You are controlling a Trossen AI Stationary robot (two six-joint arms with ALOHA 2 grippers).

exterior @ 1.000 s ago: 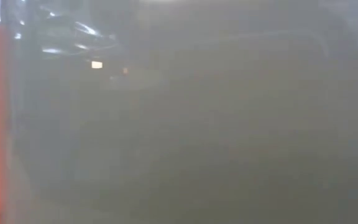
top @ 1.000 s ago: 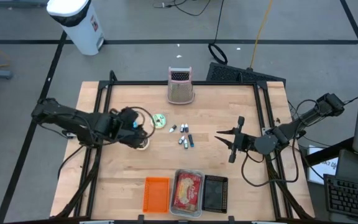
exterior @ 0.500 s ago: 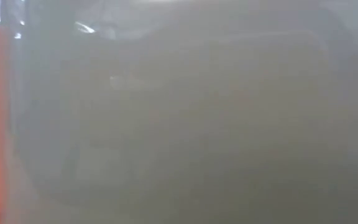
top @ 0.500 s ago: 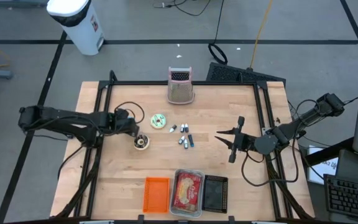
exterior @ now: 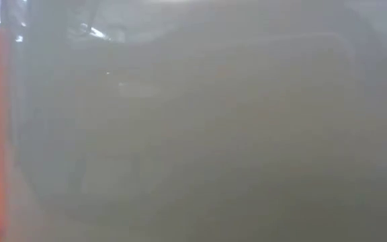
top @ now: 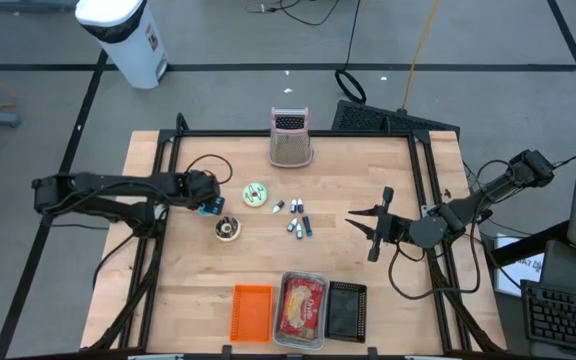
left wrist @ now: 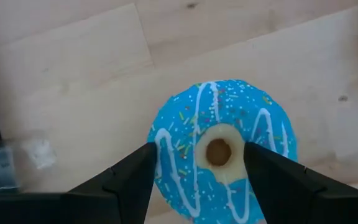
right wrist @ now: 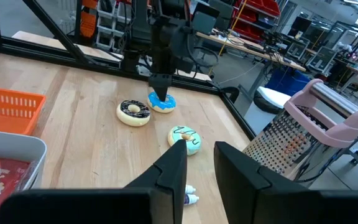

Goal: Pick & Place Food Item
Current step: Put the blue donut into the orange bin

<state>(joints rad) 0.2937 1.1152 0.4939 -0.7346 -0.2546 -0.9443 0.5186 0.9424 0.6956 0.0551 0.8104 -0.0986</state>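
Left end effector (top: 208,205) has dropped onto the blue donut (left wrist: 224,155) at bench (top: 368,170) left; fingers open, straddling it. Round, glossy blue icing, white drizzle, sprinkles.

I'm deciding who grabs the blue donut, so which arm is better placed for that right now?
Left. The left gripper is down over the blue donut, jaws open astride it. The right gripper hangs well away, past the small bottles.

left gripper (left wrist: 197,163) lowered onto blue donut (left wrist: 224,152)
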